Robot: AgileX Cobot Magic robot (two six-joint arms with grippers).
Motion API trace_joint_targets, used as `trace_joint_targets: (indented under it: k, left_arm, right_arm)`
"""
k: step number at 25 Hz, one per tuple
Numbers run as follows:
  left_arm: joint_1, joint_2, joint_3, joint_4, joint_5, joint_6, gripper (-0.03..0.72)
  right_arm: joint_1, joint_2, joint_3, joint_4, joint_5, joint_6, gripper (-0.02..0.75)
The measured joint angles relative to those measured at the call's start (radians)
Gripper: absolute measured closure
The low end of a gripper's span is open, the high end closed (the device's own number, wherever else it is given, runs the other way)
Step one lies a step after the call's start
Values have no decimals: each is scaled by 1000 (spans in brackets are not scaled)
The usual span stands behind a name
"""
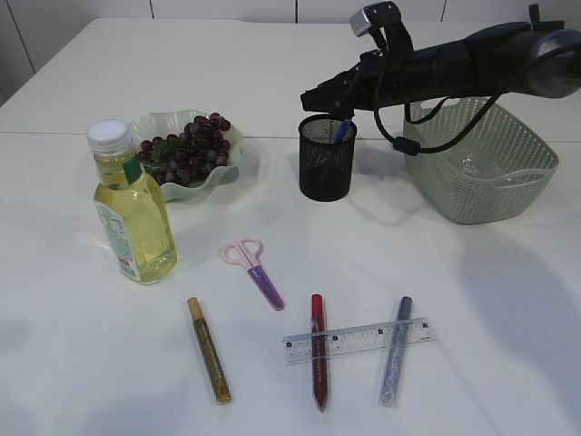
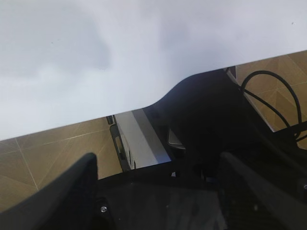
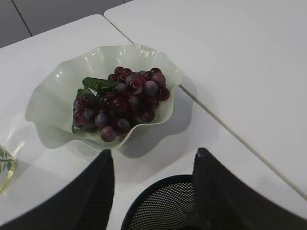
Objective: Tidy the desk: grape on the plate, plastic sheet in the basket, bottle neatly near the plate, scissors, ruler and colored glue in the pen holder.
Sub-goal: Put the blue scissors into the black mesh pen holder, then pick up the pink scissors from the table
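My right gripper hovers open over the black mesh pen holder, where a blue glue stick leans. In the right wrist view the gripper holds nothing above the holder's rim. Grapes lie on the green wavy plate. The oil bottle stands in front of the plate. Pink scissors, gold glue, red glue, silver glue and the clear ruler lie on the table. My left gripper is open and empty.
The green woven basket stands right of the pen holder, under my right arm; something clear glints inside it. The left wrist view looks past the white table's edge to a tiled floor.
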Motion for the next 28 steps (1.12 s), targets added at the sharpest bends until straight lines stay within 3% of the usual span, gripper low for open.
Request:
trace_joint_targets:
  k: [4, 6, 8, 12, 17, 23, 28]
  left_arm:
    - [0, 0, 0, 0, 0, 0, 127]
    - [0, 0, 0, 0, 0, 0, 128]
    - [0, 0, 0, 0, 0, 0, 127]
    - [0, 0, 0, 0, -25, 0, 128]
    - [0, 0, 0, -2, -72, 0, 128]
    - [0, 0, 0, -2, -131, 0, 128]
    - [0, 0, 0, -2, -172, 0, 128]
  right_arm:
    - [0, -20, 0, -21, 4, 125, 311]
    - [0, -57, 0, -86, 4, 225, 311]
    - [0, -116, 0, -198, 9, 387, 310]
    - [23, -248, 0, -536, 39, 793, 310]
    - [136, -370, 0, -863, 136, 1186, 311]
    - [332, -382, -2, -1059, 253, 1490, 330]
    - [435, -330, -2, -1174, 327, 1634, 332]
